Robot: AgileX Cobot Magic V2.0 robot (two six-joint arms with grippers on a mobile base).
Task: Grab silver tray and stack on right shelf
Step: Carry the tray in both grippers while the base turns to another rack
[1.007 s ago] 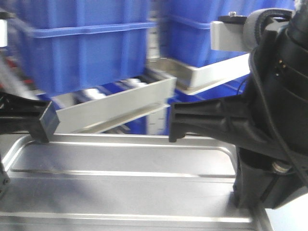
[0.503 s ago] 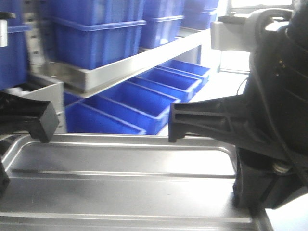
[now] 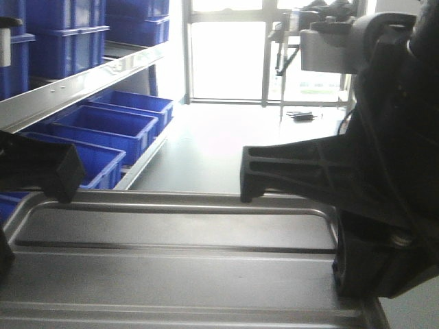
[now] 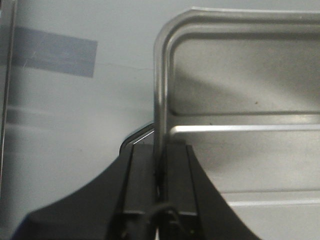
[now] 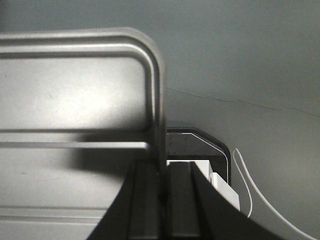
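Silver tray (image 3: 178, 253) carried level above grey floor (image 4: 75, 100), filling the low foreground of the front view, two long ridges showing across its bottom. Left pincer (image 4: 159, 150) clenched on the left rim, one finger inside, one outside. Right pincer (image 5: 161, 167) clamped the same way on the right rim. Steel rack level (image 3: 82, 86) with blue bins (image 3: 103, 127) off to the left, well apart from the tray.

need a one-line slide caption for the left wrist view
Left gripper clamped on the side rim of the ridged silver tray, carried over a grey floor.
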